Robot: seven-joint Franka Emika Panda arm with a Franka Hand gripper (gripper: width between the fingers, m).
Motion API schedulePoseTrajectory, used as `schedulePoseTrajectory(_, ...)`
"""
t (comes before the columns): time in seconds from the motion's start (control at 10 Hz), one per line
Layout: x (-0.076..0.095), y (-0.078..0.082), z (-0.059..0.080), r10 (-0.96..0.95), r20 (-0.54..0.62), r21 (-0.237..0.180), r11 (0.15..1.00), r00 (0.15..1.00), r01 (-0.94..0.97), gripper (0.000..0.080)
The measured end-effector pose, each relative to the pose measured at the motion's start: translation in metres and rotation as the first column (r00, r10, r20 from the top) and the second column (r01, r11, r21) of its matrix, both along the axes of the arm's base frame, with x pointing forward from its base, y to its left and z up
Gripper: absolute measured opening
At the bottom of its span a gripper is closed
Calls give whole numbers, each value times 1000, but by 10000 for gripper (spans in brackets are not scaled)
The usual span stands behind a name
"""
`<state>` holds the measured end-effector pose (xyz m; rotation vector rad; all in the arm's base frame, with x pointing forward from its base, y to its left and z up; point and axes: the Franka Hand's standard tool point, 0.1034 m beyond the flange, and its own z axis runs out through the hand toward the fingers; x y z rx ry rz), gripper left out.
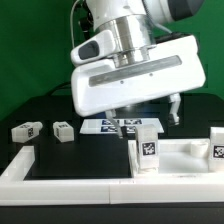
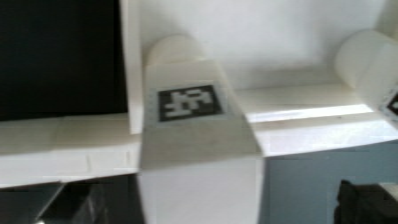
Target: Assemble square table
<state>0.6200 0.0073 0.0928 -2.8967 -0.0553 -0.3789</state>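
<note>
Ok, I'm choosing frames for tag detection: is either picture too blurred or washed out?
Exterior view: evenly lit, little glare, but the upright leg shows its tag small and coarse. Wrist view: the near leg sits close, tag large yet soft-edged, whites blending.

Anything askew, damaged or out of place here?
Nothing damaged or spilled. The outer loose leg and the inner loose leg lie on the black table at the exterior view's left, apart from the upright leg: parts not yet mounted, likely no fault.
</note>
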Motion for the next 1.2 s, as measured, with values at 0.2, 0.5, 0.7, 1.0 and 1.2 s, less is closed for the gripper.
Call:
schedulePoseTrajectory(0.2, 2, 9, -8, 6, -88, 40, 999, 996, -2, 649)
schedulePoseTrajectory(0.5, 5, 3, -14, 26, -43, 15, 1000, 999, -25, 649)
schedulePoseTrajectory(0.7, 5, 3, -14, 24, -35, 11, 1000, 999, -23, 649)
schedulePoseTrajectory(1.0, 4, 2, -14, 21, -43, 11, 1000, 999, -20, 649)
schedulePoseTrajectory(1.2, -4, 1, -14, -38, -141, -24, 999, 989, 35, 649)
